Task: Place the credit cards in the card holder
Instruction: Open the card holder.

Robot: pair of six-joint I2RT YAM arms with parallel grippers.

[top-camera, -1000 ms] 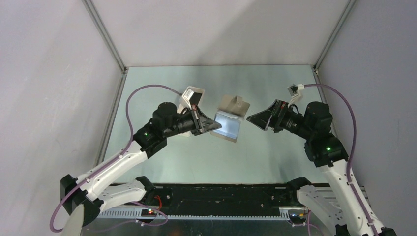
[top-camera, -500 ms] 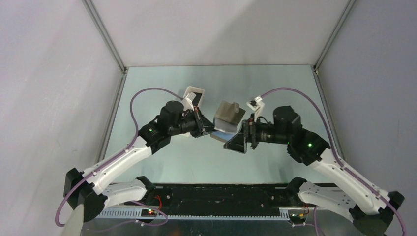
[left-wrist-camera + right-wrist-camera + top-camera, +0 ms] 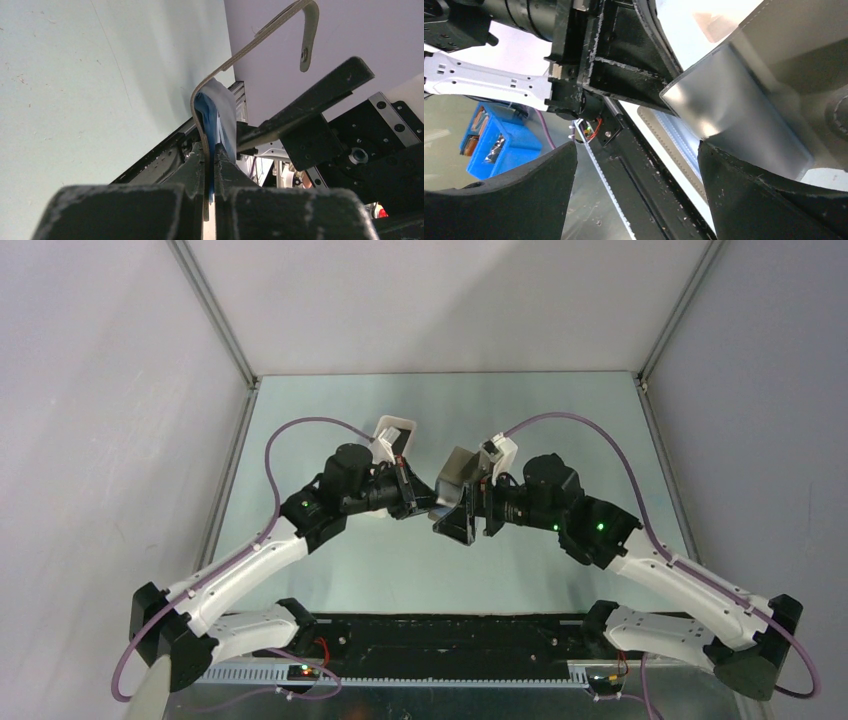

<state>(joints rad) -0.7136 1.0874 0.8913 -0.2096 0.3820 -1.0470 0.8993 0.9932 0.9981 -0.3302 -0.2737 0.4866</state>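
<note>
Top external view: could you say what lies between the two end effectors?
The card holder, gripped by the left end effector; the top external view shows it.

Pale green tabletop brightly lit, grey-white walls closing in on three sides, metal corner posts, black strip along the near edge, blue bin down past it.

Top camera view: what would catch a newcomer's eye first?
A small grey wallet, the card holder, held up over the middle of the table. The left gripper is clamped shut on one edge, blue pockets showing, while the right gripper gapes wide open close beside it.
</note>
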